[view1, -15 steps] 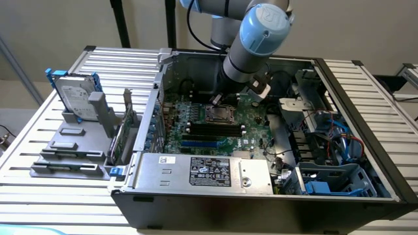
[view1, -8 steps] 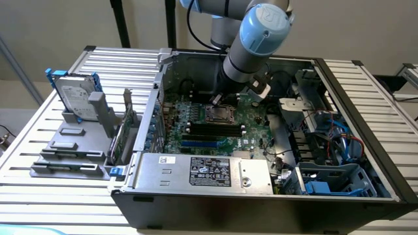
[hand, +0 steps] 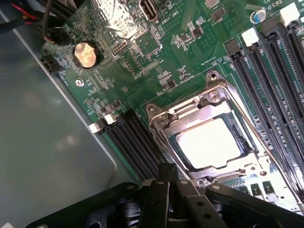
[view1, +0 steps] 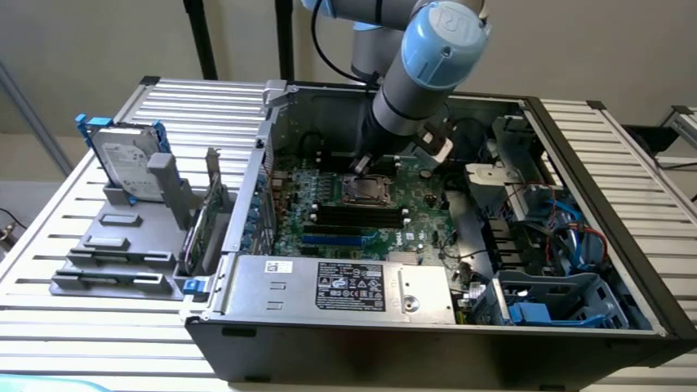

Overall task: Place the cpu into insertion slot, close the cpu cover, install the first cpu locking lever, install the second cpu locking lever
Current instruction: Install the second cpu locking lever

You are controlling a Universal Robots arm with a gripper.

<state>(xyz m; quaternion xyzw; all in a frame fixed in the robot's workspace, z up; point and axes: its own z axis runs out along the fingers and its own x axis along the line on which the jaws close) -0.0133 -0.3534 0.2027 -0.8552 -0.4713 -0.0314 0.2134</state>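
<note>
In the wrist view the cpu lies flat in the insertion slot of the green motherboard, its bright metal top showing through the square opening of the cpu cover. That silvery cover is down over the chip. My gripper is shut with nothing between its black fingers, right at the socket's edge. A thin metal lever runs along one side of the socket. In the exterior view my gripper reaches down into the open computer case just behind the socket.
Long black memory slots flank the socket on both sides, and a coin battery sits on the board. A silver power supply lies at the case front, with blue cables on the exterior view's right. A hard drive stands outside on the left.
</note>
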